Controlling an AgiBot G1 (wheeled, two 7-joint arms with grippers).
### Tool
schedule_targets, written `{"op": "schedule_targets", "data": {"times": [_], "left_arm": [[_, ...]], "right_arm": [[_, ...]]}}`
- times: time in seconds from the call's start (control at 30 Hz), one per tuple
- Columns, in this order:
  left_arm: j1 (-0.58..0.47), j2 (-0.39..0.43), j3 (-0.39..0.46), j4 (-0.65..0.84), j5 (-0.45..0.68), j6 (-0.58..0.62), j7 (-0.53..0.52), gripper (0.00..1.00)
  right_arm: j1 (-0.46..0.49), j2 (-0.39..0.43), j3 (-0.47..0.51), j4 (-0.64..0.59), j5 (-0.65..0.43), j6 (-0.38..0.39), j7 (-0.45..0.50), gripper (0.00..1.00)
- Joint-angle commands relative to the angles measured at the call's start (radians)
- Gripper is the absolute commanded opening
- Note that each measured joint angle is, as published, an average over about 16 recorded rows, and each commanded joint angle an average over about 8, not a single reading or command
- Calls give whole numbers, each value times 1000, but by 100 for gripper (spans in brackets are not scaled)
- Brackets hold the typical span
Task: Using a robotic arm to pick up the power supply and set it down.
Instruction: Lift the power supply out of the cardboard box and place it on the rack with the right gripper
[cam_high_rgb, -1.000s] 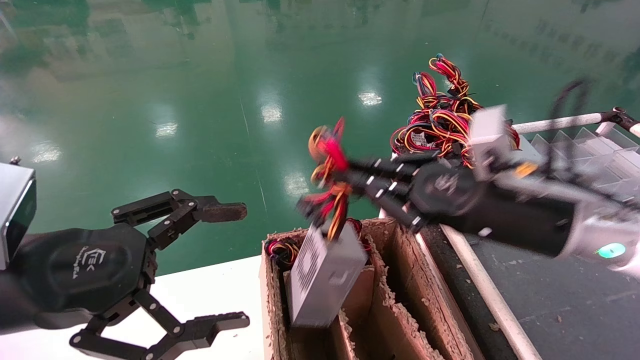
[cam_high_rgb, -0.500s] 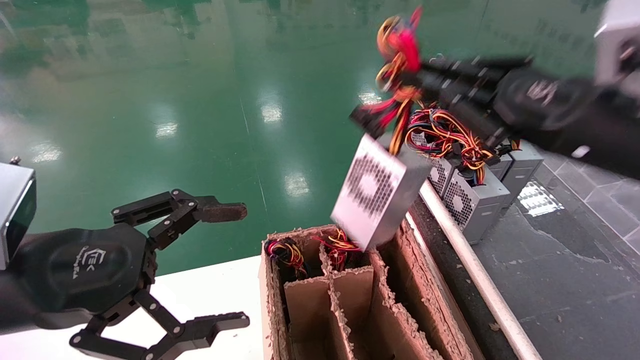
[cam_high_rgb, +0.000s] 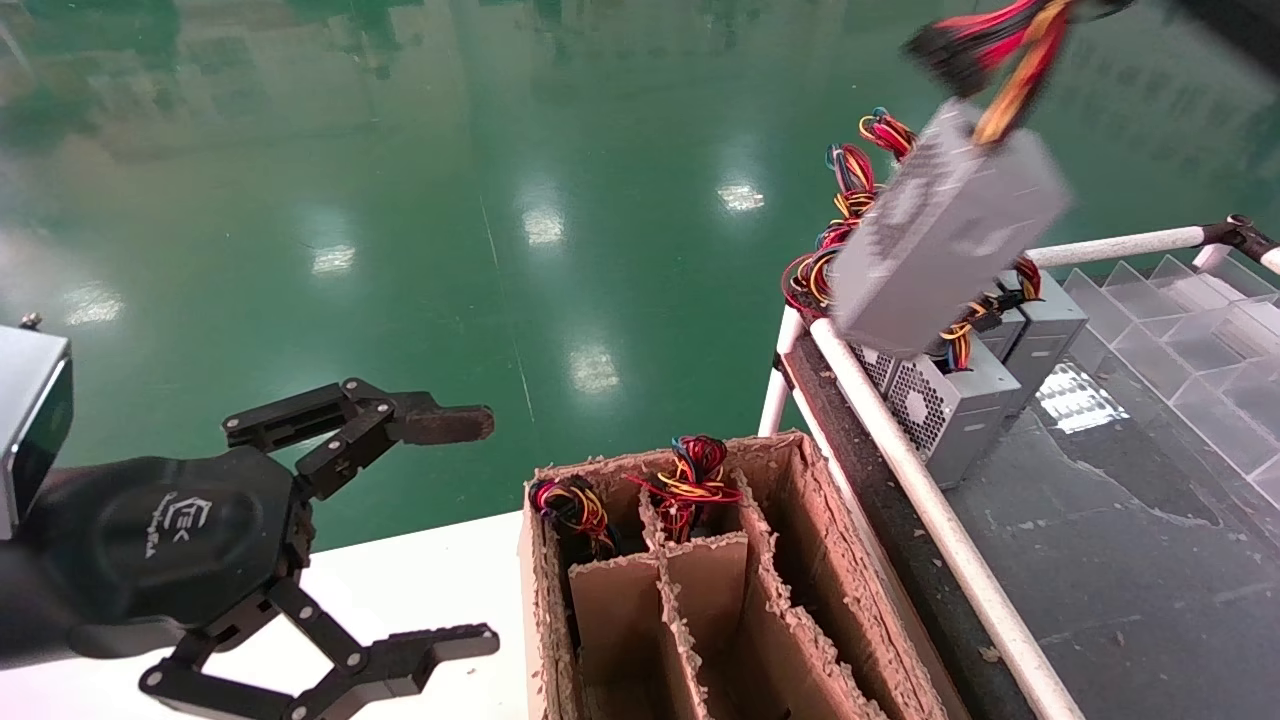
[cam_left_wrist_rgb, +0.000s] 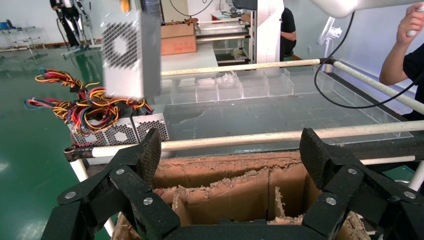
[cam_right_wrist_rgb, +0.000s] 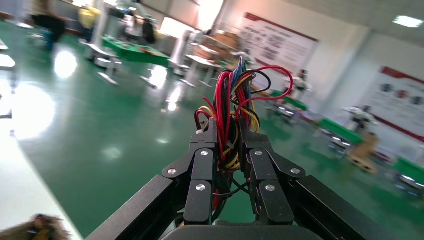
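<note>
Above the rack, location: the power supply (cam_high_rgb: 945, 235) is seen hanging in the air over the white-tubed rack (cam_high_rgb: 930, 510), above the other power supplies (cam_high_rgb: 945, 405) parked there; it is suspended by its wire bundle (cam_right_wrist_rgb: 231, 117)
Power supply, material and shape: a silver-grey sheet-metal box is shown, rectangular and flat-sided; a honeycomb-perforated vent face is presented toward the left wrist camera (cam_left_wrist_rgb: 122, 47); red, yellow, orange and black wires are bunched at its upper end (cam_high_rgb: 990, 40)
Power supply, orientation: the box is tilted; its long axis is run from upper right down to lower left in the head view, wire end uppermost
Right gripper (cam_right_wrist_rgb: 229, 145), state and pose: its black linkage fingers (cam_right_wrist_rgb: 202, 167) are pressed together on the wire bundle, which is pinched between the fingertips; the gripper is raised high, almost wholly out of the head view at the top right
Left gripper (cam_high_rgb: 450, 530), state and pose: it is parked low at the left over the white table (cam_high_rgb: 420, 575); its fingers are spread wide; a brownish pad (cam_high_rgb: 445, 425) is carried on one fingertip
Cardboard box (cam_high_rgb: 800, 610), texture: brown corrugated walls and dividers are frayed and crumbling at the edges; wire bundles (cam_high_rgb: 690, 480) are seen in its far compartments
Floor (cam_high_rgb: 400, 200): glossy green, with lamp reflections
</note>
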Motion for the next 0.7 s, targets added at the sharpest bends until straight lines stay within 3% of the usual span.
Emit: {"op": "schedule_targets", "data": {"times": [0.03,0.43,0.7], "left_arm": [[0,0,0,0,0,0,0,100],[0,0,0,0,0,0,0,100],[0,0,1,0,0,0,0,100]], "right_arm": [[22,25,6,-27,-4,-10,-9,0],[15,179,3,-159,-68,-47,-58,0],[-49,206,-23,-240,-102,-79,-90,0]]}}
